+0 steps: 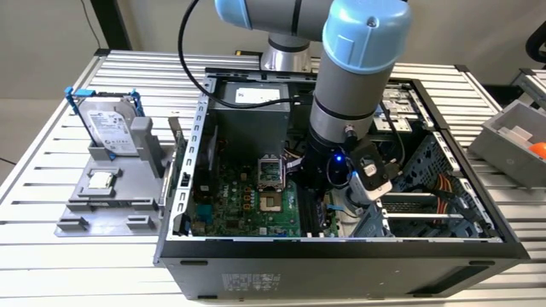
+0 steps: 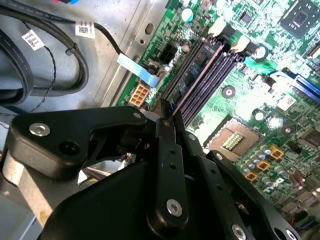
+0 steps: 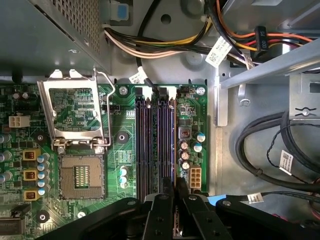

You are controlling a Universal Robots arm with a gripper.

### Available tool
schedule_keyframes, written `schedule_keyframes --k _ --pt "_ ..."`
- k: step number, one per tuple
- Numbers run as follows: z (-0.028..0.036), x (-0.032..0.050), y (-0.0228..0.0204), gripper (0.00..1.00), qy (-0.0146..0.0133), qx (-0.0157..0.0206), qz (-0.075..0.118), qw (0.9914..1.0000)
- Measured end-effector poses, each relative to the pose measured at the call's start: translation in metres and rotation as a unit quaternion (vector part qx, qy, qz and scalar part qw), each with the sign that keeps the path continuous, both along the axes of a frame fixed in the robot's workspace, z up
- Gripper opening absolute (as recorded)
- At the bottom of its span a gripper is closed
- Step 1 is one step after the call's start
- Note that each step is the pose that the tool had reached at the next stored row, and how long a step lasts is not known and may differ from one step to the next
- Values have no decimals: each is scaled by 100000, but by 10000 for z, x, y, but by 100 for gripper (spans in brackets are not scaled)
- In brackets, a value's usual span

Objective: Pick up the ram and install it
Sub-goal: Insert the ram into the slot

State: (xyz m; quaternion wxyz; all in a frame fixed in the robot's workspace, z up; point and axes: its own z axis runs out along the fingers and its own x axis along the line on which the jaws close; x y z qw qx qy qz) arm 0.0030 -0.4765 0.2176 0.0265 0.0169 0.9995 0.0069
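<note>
One gripper (image 3: 175, 197), fingers pinched nearly together on the top edge of the ram (image 2: 200, 75), which stands on edge in one of the black memory slots (image 3: 150, 145) of the motherboard (image 3: 120, 165); in the first wrist view the stick is seen edge-on as a thin line running up from the fingertips. To seat it well, I'd judge: keep the stick upright and parallel to the slot, press straight down, evenly along its length. Tight room: neighbouring slots lie just beside, the open CPU socket (image 3: 77, 177) and its raised frame (image 3: 72, 112) near on one side, capacitors (image 3: 186, 150) and a tan-orange connector (image 3: 194, 176) just beside on the other. Cable bundles (image 3: 265, 145) lie close too, just past the far end of the slots and at the board's edge. In the exterior view the arm (image 1: 346, 128) reaches down inside the open computer case (image 1: 341, 246).
</note>
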Motion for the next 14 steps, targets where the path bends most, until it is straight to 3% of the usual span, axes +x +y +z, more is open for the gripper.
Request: schedule_keyframes --k 14 --pt "-60 1 -1 0 -8 -25 -348 99999"
